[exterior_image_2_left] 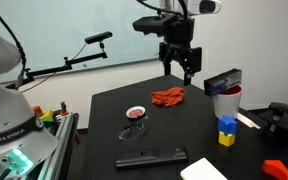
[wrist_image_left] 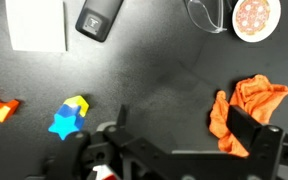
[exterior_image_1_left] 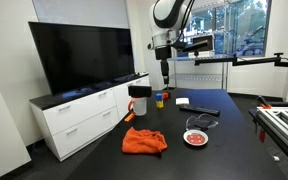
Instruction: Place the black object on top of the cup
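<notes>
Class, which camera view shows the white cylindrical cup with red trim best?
An exterior view: there the white cylindrical cup with red trim stands near and unblocked, a small black boxy block on its mouth. In an exterior view the cup is smaller, farther. The wrist view barely shows it.

An exterior view stands well back, facing the surface [exterior_image_1_left: 229,120] with windows [exterior_image_1_left: 239,30] behind; an exterior view sits nearer, looking across it [exterior_image_2_left: 184,130] toward a white wall [exterior_image_2_left: 74,25]; the wrist view looks straight down from close above, hand [wrist_image_left: 179,125] at its lower edge; all three share the orange cloth [exterior_image_1_left: 144,141] [exterior_image_2_left: 167,97] [wrist_image_left: 246,105].
</notes>
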Tool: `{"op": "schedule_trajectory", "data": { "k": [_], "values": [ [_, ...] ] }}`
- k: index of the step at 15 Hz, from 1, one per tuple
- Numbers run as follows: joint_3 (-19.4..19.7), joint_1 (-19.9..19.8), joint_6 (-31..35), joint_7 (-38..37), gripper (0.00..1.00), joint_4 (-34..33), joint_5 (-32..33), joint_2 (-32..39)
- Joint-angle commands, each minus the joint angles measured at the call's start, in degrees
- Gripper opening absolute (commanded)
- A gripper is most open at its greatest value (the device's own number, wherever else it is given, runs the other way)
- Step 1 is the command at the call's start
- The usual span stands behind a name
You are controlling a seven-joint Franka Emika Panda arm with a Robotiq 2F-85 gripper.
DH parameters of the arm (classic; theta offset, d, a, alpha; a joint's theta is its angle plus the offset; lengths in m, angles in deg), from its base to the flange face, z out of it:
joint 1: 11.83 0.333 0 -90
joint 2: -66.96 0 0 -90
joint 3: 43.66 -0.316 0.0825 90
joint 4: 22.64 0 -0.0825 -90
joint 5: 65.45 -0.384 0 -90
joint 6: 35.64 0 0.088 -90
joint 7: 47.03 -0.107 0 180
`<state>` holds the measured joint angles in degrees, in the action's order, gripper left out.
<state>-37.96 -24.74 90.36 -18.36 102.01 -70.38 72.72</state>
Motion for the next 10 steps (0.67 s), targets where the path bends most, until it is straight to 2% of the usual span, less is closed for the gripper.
{"op": "schedule_trajectory", "data": {
  "k": [1, 10],
  "values": [
    [0.82, 0.78, 1.62, 0.82, 1.0, 1.88, 0.58, -2.51],
    [0.87, 1.05, 3.07, -0.14, 1.0, 2.47, 1.46, -2.79]
  ]
}}
